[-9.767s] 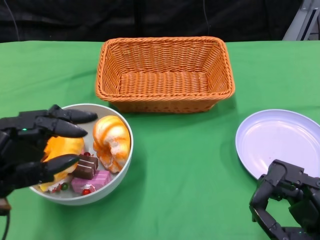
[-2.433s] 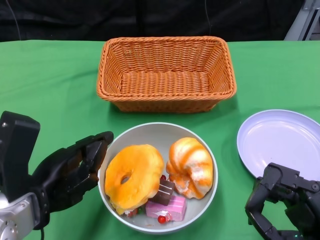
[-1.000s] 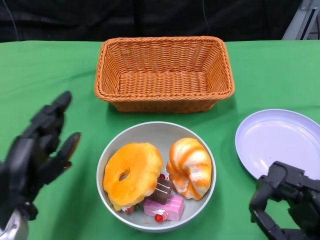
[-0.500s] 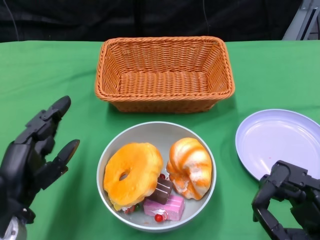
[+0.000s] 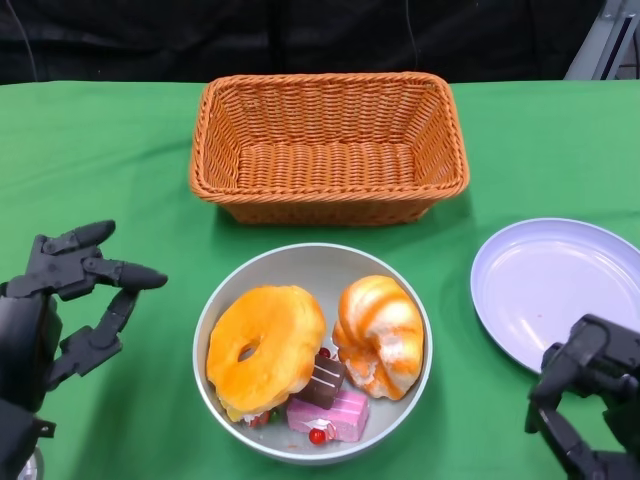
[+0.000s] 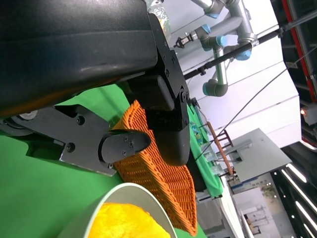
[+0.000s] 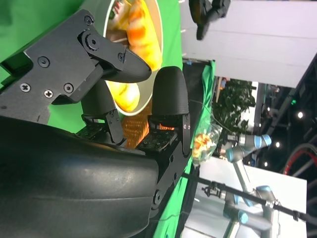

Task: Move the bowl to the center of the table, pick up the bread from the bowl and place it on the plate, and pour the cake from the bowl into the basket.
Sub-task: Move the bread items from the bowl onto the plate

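Observation:
The grey bowl (image 5: 226,298) sits mid-table in front of the wicker basket (image 5: 329,147). It holds a round orange bread (image 5: 265,345), a striped twisted bread (image 5: 380,334), and small cakes, a brown one (image 5: 326,379) and a pink one (image 5: 331,415). The pale plate (image 5: 555,288) lies at the right, bare. My left hand (image 5: 62,310) hovers left of the bowl, fingers spread, holding nothing. My right hand (image 5: 594,402) is low at the right, below the plate, fingers curled with nothing in them. The right wrist view shows the bowl (image 7: 144,74) past the fingers (image 7: 168,99).
Green cloth (image 5: 120,150) covers the table. The basket is empty and stands just behind the bowl. Open cloth lies between bowl and plate. The left wrist view shows the basket (image 6: 153,178) and bowl rim (image 6: 119,198) beyond my fingers.
The bowl went from the left to mid-table. My left hand let go of it and drew back to the left, its fingers now turned toward the bowl. My right hand shifted slightly to the right.

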You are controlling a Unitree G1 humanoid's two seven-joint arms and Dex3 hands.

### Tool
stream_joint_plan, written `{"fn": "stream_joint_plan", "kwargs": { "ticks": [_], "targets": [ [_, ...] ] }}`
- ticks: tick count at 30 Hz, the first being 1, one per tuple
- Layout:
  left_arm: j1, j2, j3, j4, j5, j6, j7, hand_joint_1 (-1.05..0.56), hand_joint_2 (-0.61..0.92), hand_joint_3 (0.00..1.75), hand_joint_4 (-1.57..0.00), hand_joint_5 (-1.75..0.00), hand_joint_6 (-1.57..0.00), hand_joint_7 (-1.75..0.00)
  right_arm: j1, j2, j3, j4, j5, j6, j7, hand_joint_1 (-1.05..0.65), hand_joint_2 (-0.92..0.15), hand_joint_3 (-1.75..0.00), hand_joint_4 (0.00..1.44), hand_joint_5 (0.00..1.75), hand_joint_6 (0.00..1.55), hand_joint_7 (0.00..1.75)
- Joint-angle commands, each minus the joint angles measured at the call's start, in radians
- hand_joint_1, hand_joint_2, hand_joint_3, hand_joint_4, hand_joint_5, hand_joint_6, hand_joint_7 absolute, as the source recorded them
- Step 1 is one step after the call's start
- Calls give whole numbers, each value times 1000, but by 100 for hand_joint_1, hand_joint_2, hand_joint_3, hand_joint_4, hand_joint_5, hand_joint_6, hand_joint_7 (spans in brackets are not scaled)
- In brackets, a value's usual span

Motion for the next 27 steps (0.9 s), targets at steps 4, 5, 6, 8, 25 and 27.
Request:
{"fn": "stream_joint_plan", "kwargs": {
  "ticks": [4,5,6,8,25,27],
  "targets": [
    [-22,15,-7,37,-24,-26,5,-2,62,94,-89,-141,-92,-102,-24,-23,-22,-36,14,30,-4,-15,-48,-101,68,158,63,129],
    [-24,10,-10,40,-36,-23,-2,-2,62,95,-88,-143,-91,-104,-42,-36,-24,-50,-6,26,-4,-14,-46,-106,66,154,63,125],
    [-25,7,-14,42,-45,-21,-8,-2,62,95,-86,-144,-90,-105,-56,-45,-25,-60,-21,23,-3,-14,-44,-107,63,151,61,122],
    [-28,-3,-20,50,-71,-19,-23,-3,63,94,-85,-146,-89,-107,-99,-81,-19,-89,-42,27,18,-18,-56,-81,57,137,58,105],
    [-26,-11,-36,66,-109,4,-46,-6,64,93,-81,-164,-86,-113,-349,-190,73,-224,-324,115,13,-39,-88,0,59,53,69,14],
    [-31,-8,-34,80,-108,1,-45,-7,65,93,-82,-166,-85,-113,-381,-189,93,-220,-346,120,14,-46,-89,-1,59,51,69,11]
  ]
}}
